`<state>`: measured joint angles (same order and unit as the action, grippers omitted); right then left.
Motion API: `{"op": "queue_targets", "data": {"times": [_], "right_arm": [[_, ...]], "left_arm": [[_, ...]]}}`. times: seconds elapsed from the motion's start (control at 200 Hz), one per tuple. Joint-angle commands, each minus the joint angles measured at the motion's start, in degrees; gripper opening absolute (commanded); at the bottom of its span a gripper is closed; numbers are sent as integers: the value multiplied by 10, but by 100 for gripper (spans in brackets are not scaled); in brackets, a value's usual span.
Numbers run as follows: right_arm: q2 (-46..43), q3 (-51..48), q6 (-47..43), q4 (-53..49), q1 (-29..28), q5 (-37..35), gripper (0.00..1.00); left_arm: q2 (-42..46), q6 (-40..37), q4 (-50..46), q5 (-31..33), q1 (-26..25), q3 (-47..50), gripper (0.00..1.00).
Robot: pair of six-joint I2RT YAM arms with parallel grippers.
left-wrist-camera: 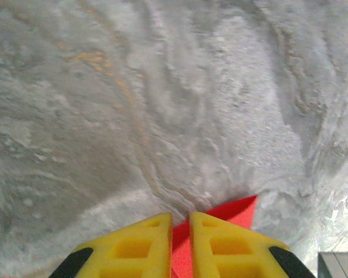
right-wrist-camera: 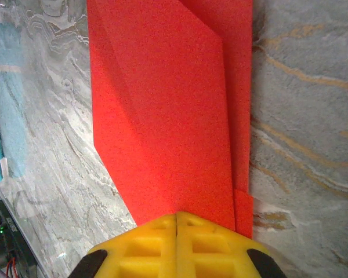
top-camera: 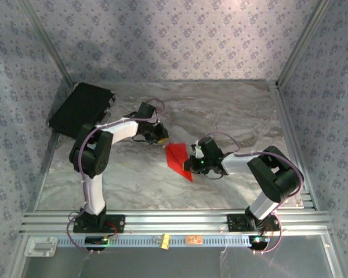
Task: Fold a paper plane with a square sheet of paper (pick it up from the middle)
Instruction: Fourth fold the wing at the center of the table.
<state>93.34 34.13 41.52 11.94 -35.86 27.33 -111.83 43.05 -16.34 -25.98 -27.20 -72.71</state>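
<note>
Paper plane (top-camera: 178,157), half-folded, flat on worktop (top-camera: 133,179), long axis straight ahead of closed right fingers (right-wrist-camera: 214,249); left fingers (left-wrist-camera: 139,249), all but closed, at far corner.

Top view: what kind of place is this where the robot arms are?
Likely a robot test booth: the left arm and right arm are bolted to a metal rail, wallpapered panels box in the marble-look table, and the red paper sits between them.

grey marbled table (top-camera: 232,116) bears folded red paper (top-camera: 177,157) and black case (top-camera: 81,107).
</note>
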Motion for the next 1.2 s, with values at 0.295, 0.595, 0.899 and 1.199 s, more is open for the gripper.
{"op": "queue_targets", "data": {"times": [0.295, 0.595, 0.899, 1.199], "right_arm": [[10, -17, 3, -107, 2, -19, 1], [-12, 21, 14, -119, 2, -8, 2], [25, 141, 20, -140, -17, -26, 2], [93, 144, 31, -134, -29, -47, 3]], "left_arm": [[7, 7, 82, -78, -48, 55, 15], [-39, 6, 72, -51, -30, 84, 13], [-35, -8, 71, -51, -20, 97, 13], [-37, -13, 67, -53, -20, 95, 13]]}}
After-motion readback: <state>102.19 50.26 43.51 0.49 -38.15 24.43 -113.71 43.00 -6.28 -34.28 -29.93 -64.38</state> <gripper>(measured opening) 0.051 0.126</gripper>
